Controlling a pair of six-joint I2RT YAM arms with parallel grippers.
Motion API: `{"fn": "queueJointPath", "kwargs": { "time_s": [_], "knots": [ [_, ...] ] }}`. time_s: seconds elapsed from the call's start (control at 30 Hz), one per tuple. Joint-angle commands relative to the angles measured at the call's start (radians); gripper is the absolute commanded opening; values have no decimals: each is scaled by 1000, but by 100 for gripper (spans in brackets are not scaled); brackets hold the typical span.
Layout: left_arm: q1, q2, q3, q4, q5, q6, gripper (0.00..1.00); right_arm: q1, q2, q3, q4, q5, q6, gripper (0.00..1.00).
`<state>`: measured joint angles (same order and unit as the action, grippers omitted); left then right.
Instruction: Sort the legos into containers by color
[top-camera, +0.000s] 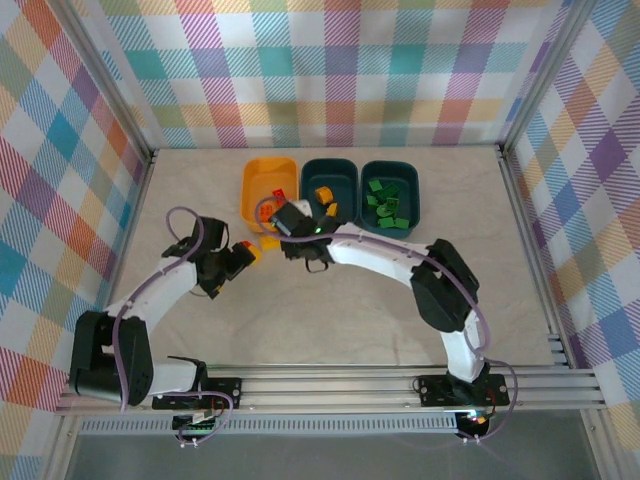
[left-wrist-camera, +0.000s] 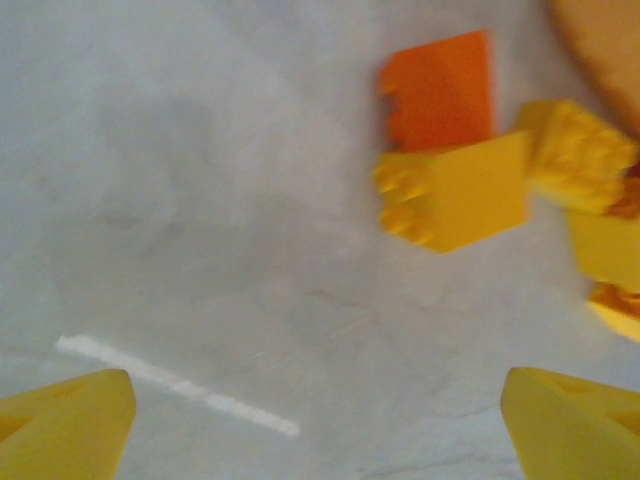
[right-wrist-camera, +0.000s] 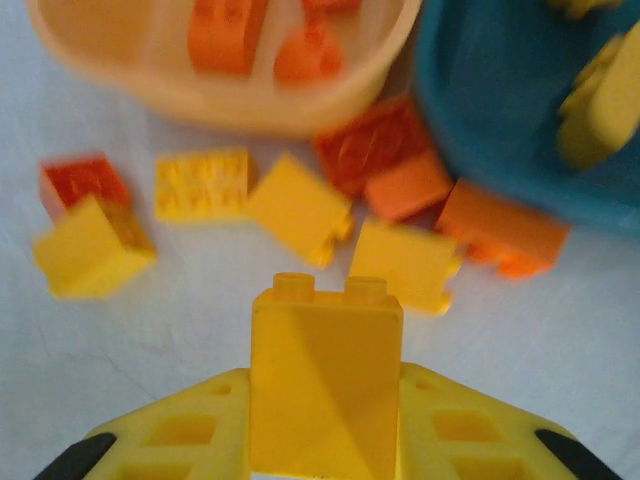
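Observation:
My right gripper (right-wrist-camera: 325, 440) is shut on a yellow lego (right-wrist-camera: 325, 385), held studs-forward well above the table. Ahead of it lie several loose yellow legos (right-wrist-camera: 300, 208) and red-orange legos (right-wrist-camera: 375, 150), in front of the orange-yellow container (right-wrist-camera: 230, 95) and a teal container (right-wrist-camera: 500, 110). In the top view the right gripper (top-camera: 280, 225) hovers at the orange-yellow container's (top-camera: 255, 180) near edge. My left gripper (left-wrist-camera: 315, 420) is open over bare table, with a yellow lego (left-wrist-camera: 465, 190) and a red-orange lego (left-wrist-camera: 440, 90) ahead of it to the right. In the top view the left gripper (top-camera: 243, 258) sits left of the pile.
Red-orange legos lie in the orange-yellow container, yellow ones in the middle teal container (top-camera: 328, 172), green ones in the right teal container (top-camera: 414, 200). Checkered walls (top-camera: 330, 70) enclose the table. A white scratch (left-wrist-camera: 180, 385) marks the surface under the left gripper.

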<state>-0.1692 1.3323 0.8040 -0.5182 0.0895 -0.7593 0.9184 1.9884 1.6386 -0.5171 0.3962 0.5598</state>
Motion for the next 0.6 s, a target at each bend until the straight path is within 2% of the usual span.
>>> {"fn": "queueJointPath", "kwargs": {
  "time_s": [0.0,0.2,0.23,0.27,0.33,0.37,0.47,0.57],
  "knots": [
    [6,76,77,11,61,40,91,-132,29,62,5,-49,-73,29],
    [7,259,194,30,131,39,80,-242,172,203,-55,-146,-106,31],
    [7,280,199,45,146,35,77,-253,182,211,-49,-156,-104,34],
    [6,298,202,54,149,26,77,-262,189,218,-42,-169,-104,42],
    [5,319,208,68,150,18,76,-273,198,233,-32,-188,-108,66],
    [3,327,211,72,147,14,75,-274,197,243,-31,-184,-114,70],
    [0,347,220,76,138,10,74,-273,153,219,-17,-171,-124,73],
    [-4,362,221,76,113,10,74,-272,59,124,43,-166,-118,74]
  ]
}}
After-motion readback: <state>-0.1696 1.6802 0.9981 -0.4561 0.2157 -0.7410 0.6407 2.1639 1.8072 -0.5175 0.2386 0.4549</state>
